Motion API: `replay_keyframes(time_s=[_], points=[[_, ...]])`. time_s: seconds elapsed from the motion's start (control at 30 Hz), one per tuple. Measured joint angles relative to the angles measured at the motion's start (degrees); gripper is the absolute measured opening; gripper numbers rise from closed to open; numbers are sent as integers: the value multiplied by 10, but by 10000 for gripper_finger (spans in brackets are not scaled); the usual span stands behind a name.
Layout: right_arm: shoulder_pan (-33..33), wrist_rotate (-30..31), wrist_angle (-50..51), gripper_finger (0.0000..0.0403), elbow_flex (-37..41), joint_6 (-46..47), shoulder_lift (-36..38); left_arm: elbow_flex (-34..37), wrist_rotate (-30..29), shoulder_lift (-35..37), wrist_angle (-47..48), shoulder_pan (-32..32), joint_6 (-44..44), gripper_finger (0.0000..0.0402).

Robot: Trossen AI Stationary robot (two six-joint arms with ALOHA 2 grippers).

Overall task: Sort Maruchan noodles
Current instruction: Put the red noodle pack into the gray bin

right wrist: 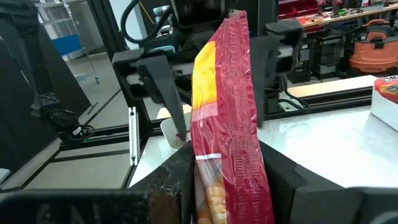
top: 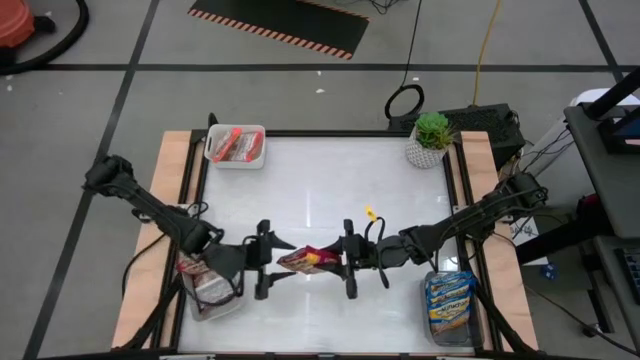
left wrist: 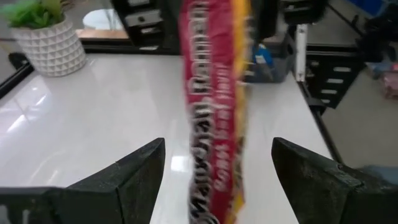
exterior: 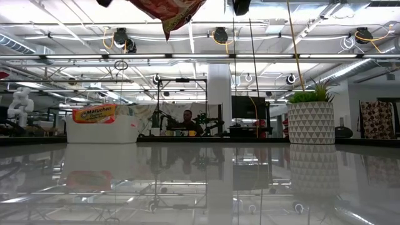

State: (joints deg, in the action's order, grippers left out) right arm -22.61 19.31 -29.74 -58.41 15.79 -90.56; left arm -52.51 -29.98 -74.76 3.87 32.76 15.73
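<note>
Packet [top: 308,260], dark red with yellow print, held up off the table [top: 330,190] near the front middle, between the two grippers. Right gripper [top: 345,262] clamped narrow on one end of packet [right wrist: 227,118], fingers [right wrist: 283,180] pressed to both faces, packet standing on edge in the right wrist view. Left gripper [top: 262,262] facing it from the other side, jaws spread wide, packet [left wrist: 214,124] hanging in the gap between fingers [left wrist: 140,177], no contact seen on either side. Seen in the low view only as the packet's lower end [exterior: 169,12] dangling at the top edge, well above the tabletop.

Other packets: orange-red ones [top: 236,146] in the white bin [top: 236,162] at the back left corner, same bin [exterior: 103,130] with a packet [exterior: 94,114] sticking out in the low view. Blue ones [top: 450,298] in the clear bin [top: 452,338] at the front right. Dark red ones [top: 205,280] in the clear bin [top: 200,310] at the front left, under the left arm. Plant pot [top: 430,150] at the back right corner, well apart from both grippers. Person [exterior: 187,122] seated far off in the room behind the table.
</note>
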Motion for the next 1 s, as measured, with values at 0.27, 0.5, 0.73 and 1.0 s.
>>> replay_keyframes(time_s=[0.27, 0.5, 0.73, 1.0], points=[[0, 1, 0, 114, 0, -1, 0, 0, 7, -10, -6, -29, 12, 294], [0, 1, 1, 114, 0, -4, 0, 0, 21, -10, -14, -27, 6, 217], [0, 1, 1, 114, 0, -4, 0, 0, 48, -10, -14, -28, 5, 142], [0, 3, 1, 116, 0, -5, 0, 0, 50, -10, -12, -27, -12, 94]])
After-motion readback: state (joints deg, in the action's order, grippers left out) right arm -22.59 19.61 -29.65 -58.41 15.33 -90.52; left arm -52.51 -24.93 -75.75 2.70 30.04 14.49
